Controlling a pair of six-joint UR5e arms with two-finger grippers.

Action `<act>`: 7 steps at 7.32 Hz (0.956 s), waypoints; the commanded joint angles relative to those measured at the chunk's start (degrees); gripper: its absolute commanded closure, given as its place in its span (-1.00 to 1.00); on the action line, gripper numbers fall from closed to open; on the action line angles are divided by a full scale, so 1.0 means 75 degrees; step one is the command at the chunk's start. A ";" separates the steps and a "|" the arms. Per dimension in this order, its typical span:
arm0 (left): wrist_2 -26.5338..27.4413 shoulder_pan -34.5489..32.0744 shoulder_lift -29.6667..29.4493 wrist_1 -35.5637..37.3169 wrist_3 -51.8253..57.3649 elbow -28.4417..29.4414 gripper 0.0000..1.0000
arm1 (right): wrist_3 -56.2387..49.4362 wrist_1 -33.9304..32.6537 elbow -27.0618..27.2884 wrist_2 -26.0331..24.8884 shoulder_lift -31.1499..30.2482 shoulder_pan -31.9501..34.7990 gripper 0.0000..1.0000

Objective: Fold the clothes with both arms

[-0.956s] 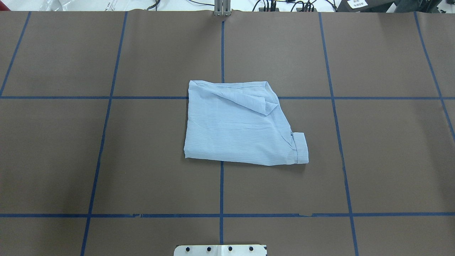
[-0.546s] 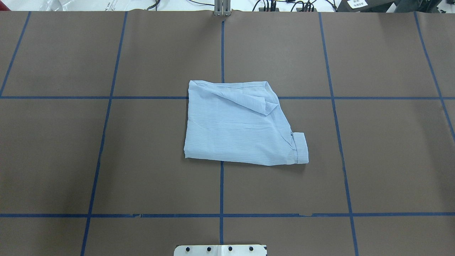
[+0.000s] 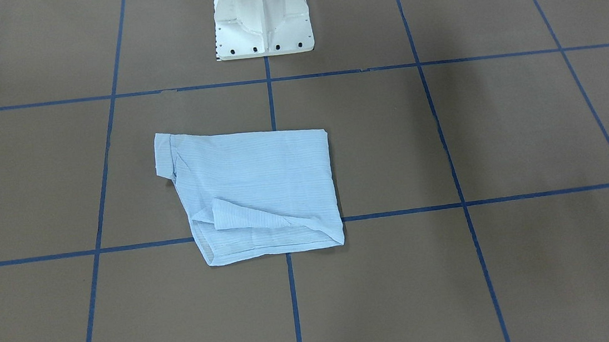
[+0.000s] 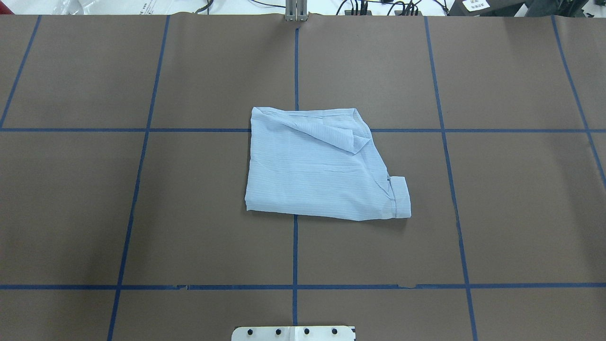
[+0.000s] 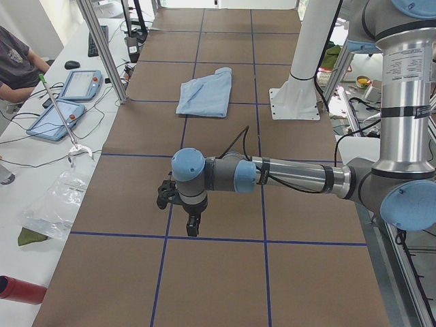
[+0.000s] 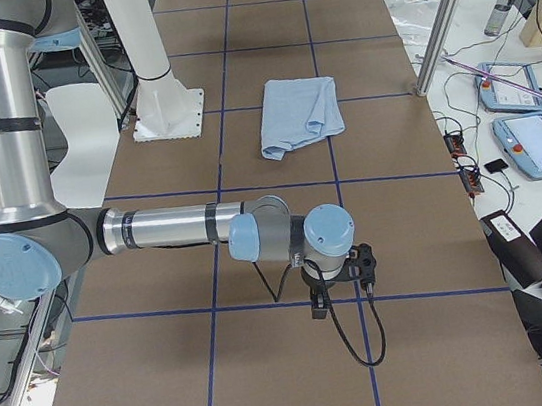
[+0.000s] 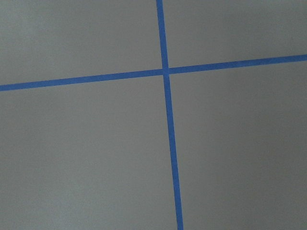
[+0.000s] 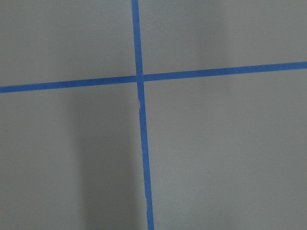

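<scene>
Shirt of thin pale blue striped cloth lies folded flat at middle of brown paper-covered desk gridded with blue tape lines. Left black two-finger end effector points down over desk, well apart from shirt; right end effector likewise, at opposite end. Finger spread of either: cannot tell.

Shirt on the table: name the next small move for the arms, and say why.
Probably bring the right end effector toward the cuff that juts from the shirt on the robot's right, to tuck it in. The shirt lies folded, but that cuff and a turned-up flap spoil the outline, and that end effector hangs well off the shirt.
</scene>
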 commanded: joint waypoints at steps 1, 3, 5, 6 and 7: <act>0.0000 0.0000 0.0009 0.0001 0.0000 -0.0038 -1.00 | 0.0079 0.0000 -0.0007 -0.0005 0.0013 0.0000 -1.00; 0.0000 0.0000 -0.0002 0.0001 0.0000 -0.0050 -1.00 | 0.0067 0.0000 0.0004 -0.0016 0.0025 0.0000 -1.00; 0.0000 0.0000 0.0091 0.0128 -0.0012 -0.0318 -1.00 | 0.0067 0.0000 0.0016 -0.0576 0.0130 0.0000 -1.00; 0.0000 0.0000 0.0103 0.0315 0.0000 -0.0494 -1.00 | 0.0067 0.0000 -0.0007 -0.0625 0.0154 0.0000 -1.00; 0.0000 0.0000 0.0126 0.0398 -0.0012 -0.0611 -1.00 | 0.0067 0.0000 0.0004 -0.0730 0.0166 0.0000 -1.00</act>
